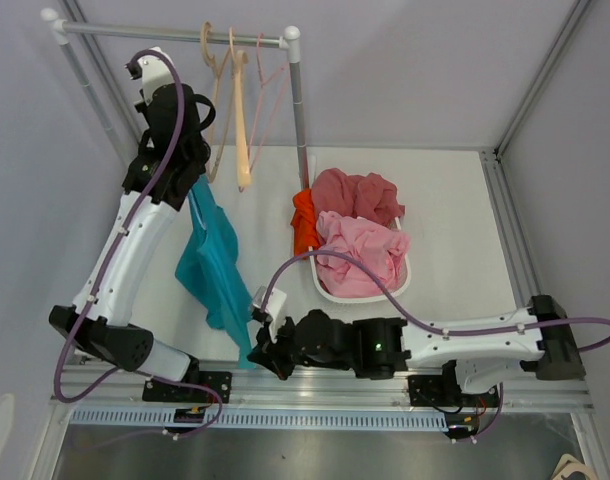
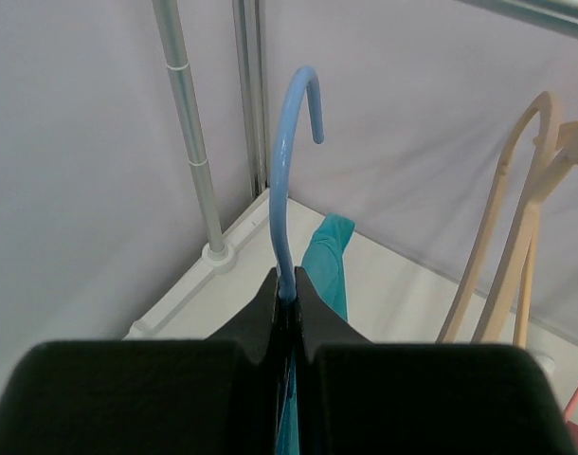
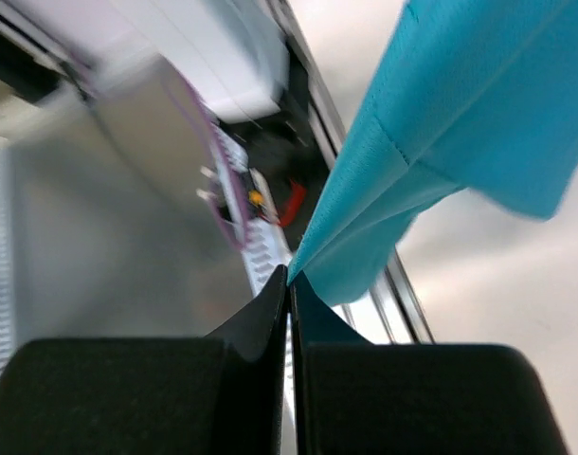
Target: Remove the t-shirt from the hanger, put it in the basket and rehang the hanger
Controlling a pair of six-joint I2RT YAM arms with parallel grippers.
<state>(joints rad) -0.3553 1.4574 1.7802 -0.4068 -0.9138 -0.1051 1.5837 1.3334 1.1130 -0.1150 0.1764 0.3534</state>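
The left gripper point(image 2: 287, 289) was clamped on the neck of the blue hanger point(image 2: 281, 180), just below the hook. It held the hanger up over the back-left corner of the table point(image 1: 455, 200), close to the rail point(image 1: 175, 35). The right gripper point(image 3: 289, 281) was pinched closed on a thin fold of the shirt's bottom edge, low at the near edge of the table, left of centre.

The t-shirt point(image 1: 213, 262) was strung between the two. Its long axis slanted from the hanger at the back left down toward the near edge, collar end up and hem end down. It looked light, soft and limp, likely to drape and stretch rather than slide off in one piece. The hem seemed a fair place to pull from, though so thin a fold might slip out.

The hanger looked stiff, light and smooth, so it might twist in the jaws. Its hook pointed upward, clear of the rail.
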